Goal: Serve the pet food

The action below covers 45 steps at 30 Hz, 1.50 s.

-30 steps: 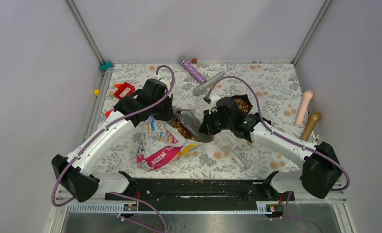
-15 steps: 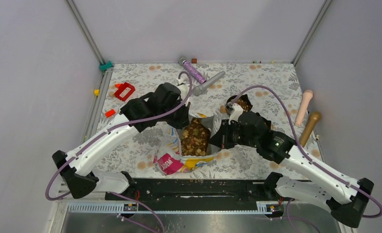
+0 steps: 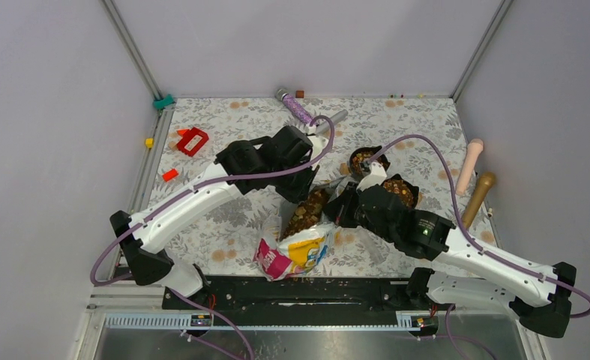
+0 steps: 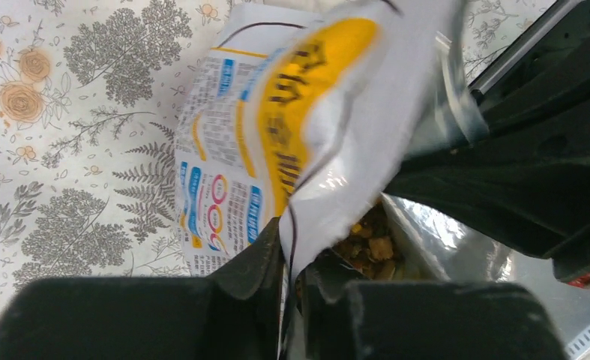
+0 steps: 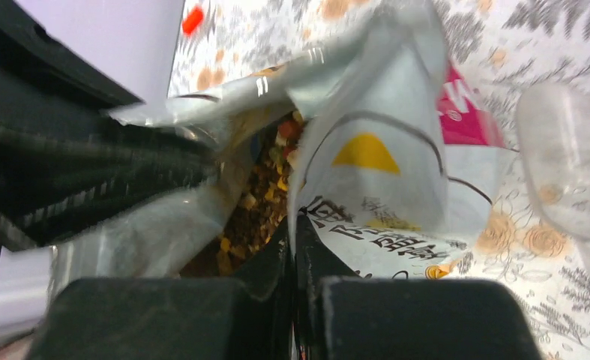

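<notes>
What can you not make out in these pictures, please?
- Depth of pet food: top view, hidden inside the bag.
- Clear scoop: right wrist view, cut off by the right edge.
- Grey cylinder: top view, left arm covers most.
- Bag lettering: left wrist view, blurred.

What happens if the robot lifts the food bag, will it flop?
Probably floppy: the bag is thin, creased film, crumpling between the left pincer and right pincer. Its open mouth shows kibble, so tipping would likely spill some.
</notes>
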Tool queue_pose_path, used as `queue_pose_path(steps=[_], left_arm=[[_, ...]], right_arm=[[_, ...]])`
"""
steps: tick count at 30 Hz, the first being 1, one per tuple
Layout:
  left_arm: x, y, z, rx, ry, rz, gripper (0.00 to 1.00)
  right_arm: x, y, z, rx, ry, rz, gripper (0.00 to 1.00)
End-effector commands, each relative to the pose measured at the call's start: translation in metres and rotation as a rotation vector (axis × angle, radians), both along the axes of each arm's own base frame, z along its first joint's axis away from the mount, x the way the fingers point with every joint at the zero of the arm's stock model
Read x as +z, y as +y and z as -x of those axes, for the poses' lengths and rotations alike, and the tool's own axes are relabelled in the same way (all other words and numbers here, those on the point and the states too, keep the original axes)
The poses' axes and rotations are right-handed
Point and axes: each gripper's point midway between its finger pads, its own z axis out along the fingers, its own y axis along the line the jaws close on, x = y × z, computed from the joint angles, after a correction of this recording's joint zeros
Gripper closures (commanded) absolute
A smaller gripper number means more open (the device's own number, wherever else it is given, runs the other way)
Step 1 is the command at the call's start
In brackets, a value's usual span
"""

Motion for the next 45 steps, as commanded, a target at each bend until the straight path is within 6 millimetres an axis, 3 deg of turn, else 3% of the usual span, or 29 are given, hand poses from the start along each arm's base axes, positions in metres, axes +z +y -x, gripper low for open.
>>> queue_pose_path(steps=[1,3,5,7,8,9,15,18,22,25,30,38,41,45], left_arm=[[0.072,-0.025,0.011,-0.070,-0.096,0.233,0.75],[0.078,-0.018,0.012,-0.064,-0.113,0.239,0.47],[0.088,-0.012,0.019,-0.076,-0.129,0.266,0.33],[0.094,-0.005,0.031,-0.103,-0.121,0.300,0.25],[0.095,0.001,0.035,-0.100,-0.119,0.307,0.11],[0.097,0.011,0.039,-0.080,-0.124,0.313,0.05],[0.070,0.062,0.064,0.066,-0.070,0.320,0.01],[0.067,0.079,0.075,0.114,-0.054,0.370,0.01],[0.060,0.072,0.089,0.073,0.011,0.397,0.01],[0.054,0.056,0.087,0.044,0.041,0.381,0.02],[0.048,0.024,0.089,-0.039,0.066,0.331,0.15],[0.029,0.024,0.089,-0.033,0.031,0.221,0.40],[0.026,0.029,0.088,-0.021,0.018,0.197,0.57],[0.023,0.039,0.083,0.010,-0.018,0.166,0.91]], right_arm=[[0.122,-0.018,-0.057,-0.348,-0.275,-0.379,1.00],[0.119,-0.022,-0.059,-0.362,-0.283,-0.355,1.00],[0.111,-0.022,-0.060,-0.363,-0.276,-0.332,1.00],[0.105,-0.020,-0.059,-0.359,-0.265,-0.329,1.00],[0.102,-0.019,-0.059,-0.355,-0.260,-0.321,1.00],[0.099,-0.018,-0.059,-0.352,-0.254,-0.314,1.00],[0.096,-0.019,-0.059,-0.353,-0.257,-0.293,0.99],[0.094,-0.018,-0.060,-0.352,-0.254,-0.288,0.98],[0.093,-0.012,-0.060,-0.340,-0.243,-0.297,0.98],[0.092,-0.008,-0.060,-0.333,-0.236,-0.297,0.98],[0.095,-0.010,-0.062,-0.340,-0.251,-0.275,0.98],[0.098,-0.020,-0.063,-0.366,-0.268,-0.262,0.97],[0.096,-0.021,-0.063,-0.364,-0.270,-0.251,0.96],[0.103,-0.018,-0.057,-0.286,-0.318,-0.191,0.90]])
